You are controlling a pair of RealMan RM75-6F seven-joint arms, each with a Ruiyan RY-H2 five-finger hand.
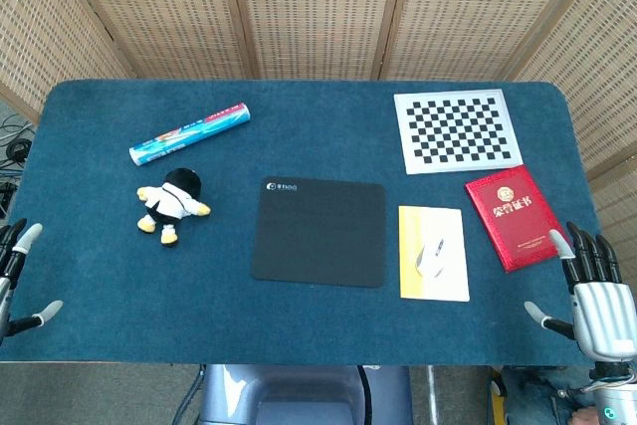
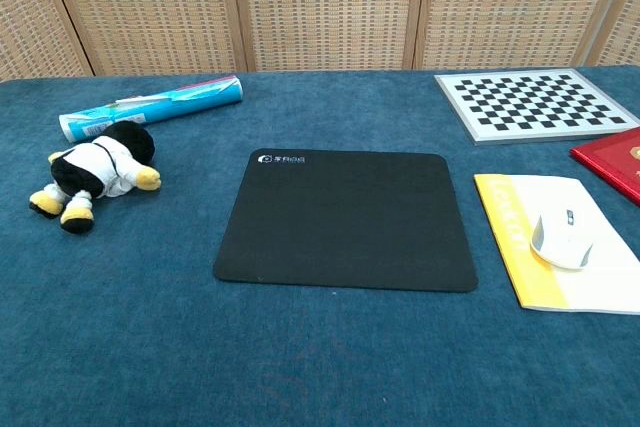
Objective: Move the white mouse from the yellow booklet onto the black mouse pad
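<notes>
The white mouse (image 1: 433,256) (image 2: 562,236) lies on the yellow booklet (image 1: 434,284) (image 2: 560,282), right of centre on the table. Directly left of the booklet lies the black mouse pad (image 1: 318,231) (image 2: 346,218), flat and bare. My right hand (image 1: 592,291) hovers at the table's front right corner, fingers apart and holding nothing, well right of the booklet. At the front left edge my left hand (image 1: 18,276) is partly cut off, its fingers spread and holding nothing. Neither hand shows in the chest view.
A red certificate book (image 1: 512,219) (image 2: 615,159) lies right of the booklet, near my right hand. A checkerboard (image 1: 457,130) (image 2: 533,102) sits at the back right. A plush toy (image 1: 172,204) (image 2: 92,172) and a blue tube (image 1: 189,133) (image 2: 150,105) lie at the left.
</notes>
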